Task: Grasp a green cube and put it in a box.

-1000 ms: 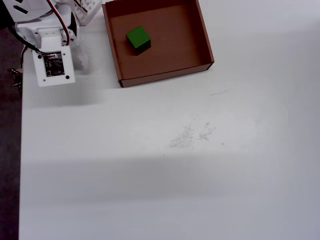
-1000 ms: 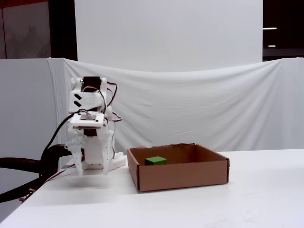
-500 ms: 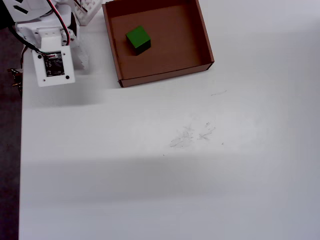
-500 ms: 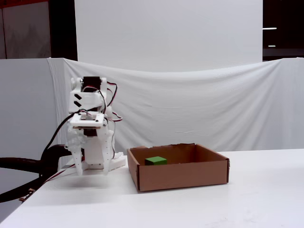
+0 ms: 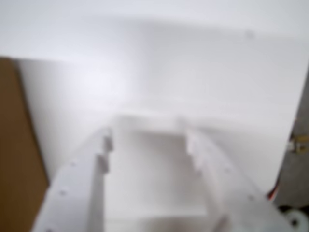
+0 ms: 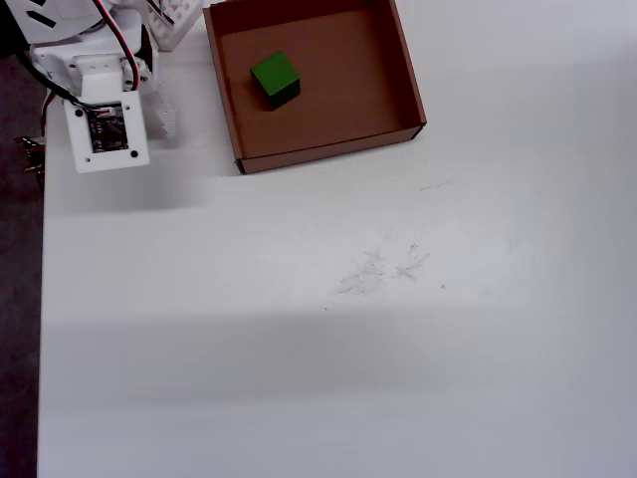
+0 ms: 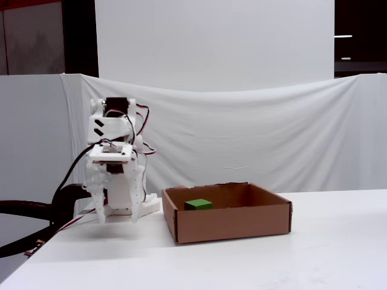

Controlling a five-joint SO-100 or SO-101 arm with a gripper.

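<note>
The green cube (image 6: 275, 78) lies on the floor of the box (image 6: 328, 147), toward its left side in the overhead view. In the fixed view the green cube (image 7: 198, 205) shows just above the front wall of the box (image 7: 230, 225). My gripper (image 5: 148, 137) is open and empty, with bare white table between its white fingers (image 5: 91, 169). The arm is folded at the table's back left corner, to the left of the box, with the gripper (image 7: 121, 215) pointing down near the table. A brown cardboard surface (image 5: 14, 145) fills the left edge of the blurred wrist view.
The arm's base and wrist board (image 6: 105, 129) sit by the table's left edge (image 6: 42, 299). Red and black cables (image 7: 36, 232) hang off that side. A white cloth backdrop (image 7: 242, 139) stands behind the table. Faint scuff marks (image 6: 383, 267) are on the white tabletop.
</note>
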